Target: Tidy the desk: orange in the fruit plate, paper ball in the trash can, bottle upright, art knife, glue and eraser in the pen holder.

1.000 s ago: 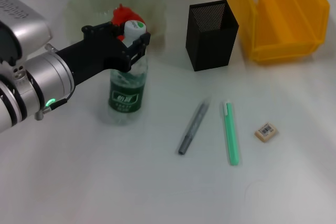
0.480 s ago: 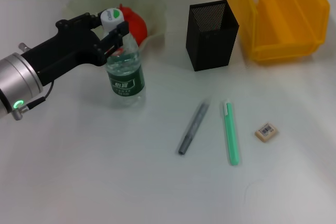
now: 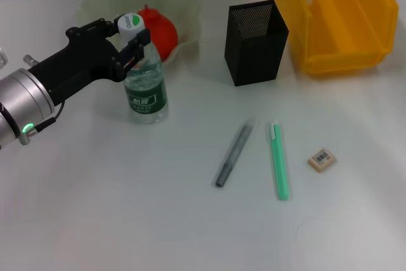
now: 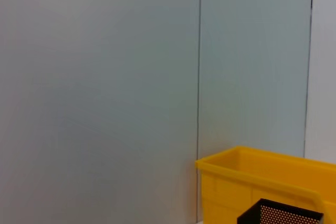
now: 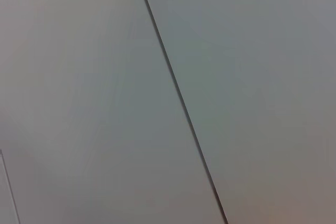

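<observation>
Standing on the white desk point(image 3: 127, 220), bottle point(image 3: 145, 87) clamped by left gripper point(image 3: 130, 44)

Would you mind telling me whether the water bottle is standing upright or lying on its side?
Upright: the bottle stands on its base on the desk, cap on top, with the left gripper around its neck.

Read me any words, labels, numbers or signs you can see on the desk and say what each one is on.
Bottle label: white characters on dark green, too small to read.
Bottle cap: a green mark, not legible.
Eraser sticker: a barcode, its digits too small to read.
No text shows on the pen holder, the trash can, or the grey pen and green pen.
Nothing can be quoted.
</observation>
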Robot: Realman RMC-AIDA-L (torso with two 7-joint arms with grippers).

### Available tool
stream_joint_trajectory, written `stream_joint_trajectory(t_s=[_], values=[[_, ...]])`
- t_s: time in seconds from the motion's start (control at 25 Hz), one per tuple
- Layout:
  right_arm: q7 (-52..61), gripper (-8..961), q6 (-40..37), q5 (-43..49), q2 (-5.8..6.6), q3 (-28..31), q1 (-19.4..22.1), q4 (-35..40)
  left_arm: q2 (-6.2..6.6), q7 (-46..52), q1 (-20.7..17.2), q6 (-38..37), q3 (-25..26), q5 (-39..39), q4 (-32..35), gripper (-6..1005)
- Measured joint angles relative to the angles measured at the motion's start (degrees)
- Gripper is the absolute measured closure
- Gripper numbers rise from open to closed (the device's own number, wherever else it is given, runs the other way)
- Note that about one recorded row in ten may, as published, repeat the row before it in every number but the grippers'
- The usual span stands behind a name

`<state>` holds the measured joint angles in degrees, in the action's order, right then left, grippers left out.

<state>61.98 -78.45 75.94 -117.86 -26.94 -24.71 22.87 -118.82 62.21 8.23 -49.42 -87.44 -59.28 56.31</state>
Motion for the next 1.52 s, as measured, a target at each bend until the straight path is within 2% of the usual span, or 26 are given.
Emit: stream_joint_trajectory(t_s=[0.6, 1.16, 1.36, 1.44, 1.52], values=[[0.00, 307, 0.33, 0.14, -0.10, -0.04, -0.05, -0.20, -0.10, -4.94, -0.28, -0.49, -0.45, 0.94, -0.70, 565], [-0.01, 309, 0.03, 0.18, -0.18, -0.75, 1.16, -0.19, -0.13, -7.29, -1.92, -3.15, -1.55, 2.39, 2.82, 389], [0.28, 307, -1.42, 0.18, -0.01, -0.74, 1.83, -0.04, -0.04, -7.24, -1.94, -4.53, -1.56, 4.02, 3.22, 368], [0.56, 308, -2.35, 0.18, 0.08, -0.74, 2.17, 0.18, 0.19, -5.32, -1.71, -9.51, -0.07, 7.23, 3.88, 364], [0.67, 308, -3.44, 0.18, 0.17, -0.74, 2.53, 0.31, 0.19, -5.32, -1.71, -9.51, -0.07, 7.23, 3.88, 365]])
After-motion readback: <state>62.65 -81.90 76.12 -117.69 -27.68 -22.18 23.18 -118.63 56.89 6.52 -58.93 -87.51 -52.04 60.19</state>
